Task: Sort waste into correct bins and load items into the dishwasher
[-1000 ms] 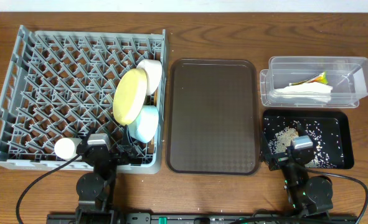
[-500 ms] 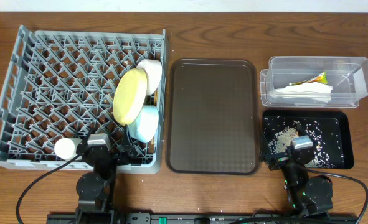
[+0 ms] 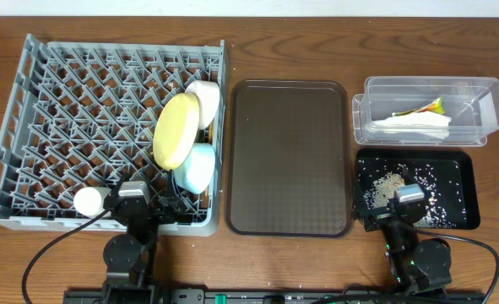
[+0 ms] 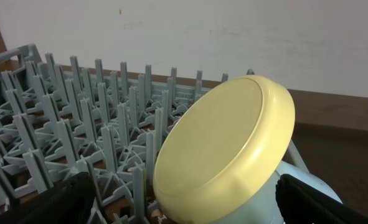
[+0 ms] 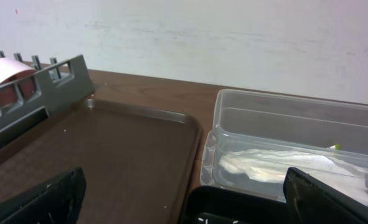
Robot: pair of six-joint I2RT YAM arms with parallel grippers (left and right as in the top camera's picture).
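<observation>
Overhead, the grey dish rack [image 3: 63, 110] fills the left side of the wooden table [image 3: 317, 51]. Along its right edge three dishes stand on edge among the pegs: a white bowl [image 3: 205, 100] farthest back, a yellow plate [image 3: 176, 129] leaning in the middle, and a light blue bowl [image 3: 198, 167] nearest the arms. I can't make out the chopsticks for certain.

A dark brown serving tray [image 3: 289, 156] lies bare in the middle. To its right, the clear plastic tub [image 3: 485, 110] holds the crumpled white napkin [image 3: 414, 127] with the green-yellow wrapper [image 3: 431, 105] lying on it. Just in front of the tub, the black tray [image 3: 460, 169] has whitish rice scraps [image 3: 388, 181] scattered over it.

The left tool [image 4: 187, 202] hangs raised at the rack's near edge, pointed at the plate, its fingers spread wide with nothing gripped. The right tool [image 5: 190, 202] hangs at the black tray's near end, its fingers likewise wide apart and empty.
</observation>
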